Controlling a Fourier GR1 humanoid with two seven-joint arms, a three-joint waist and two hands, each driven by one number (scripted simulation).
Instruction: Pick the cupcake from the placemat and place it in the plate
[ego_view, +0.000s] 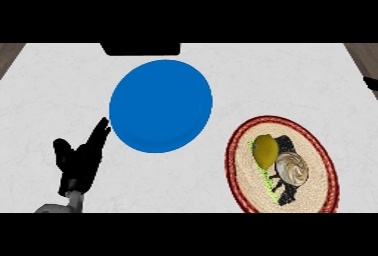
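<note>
White, lightly mottled counter (59, 90) fills the head view. A blue plate (161, 105) lies on it near the middle, bare on top. To its lower right, apart from it, sits a round woven placemat (325, 165) with a red rim. The cupcake (291, 167), with a pale swirled top, rests on the placemat toward its centre. A yellow-green fruit (266, 149), perhaps a lemon or pear, touches the cupcake's upper left side, between the cupcake and the plate. Dark shapes show under and around both on the placemat; I cannot tell what they are.

The left hand (80, 157) shows at the lower left, just beside the plate's left edge, fingers straight and pressed together pointing up toward the plate, thumb held out to the side, holding nothing. A dark box-like object (140, 48) sits at the counter's far edge, above the plate. At the right edge a small dark shape (371, 83) pokes in; it cannot be identified.
</note>
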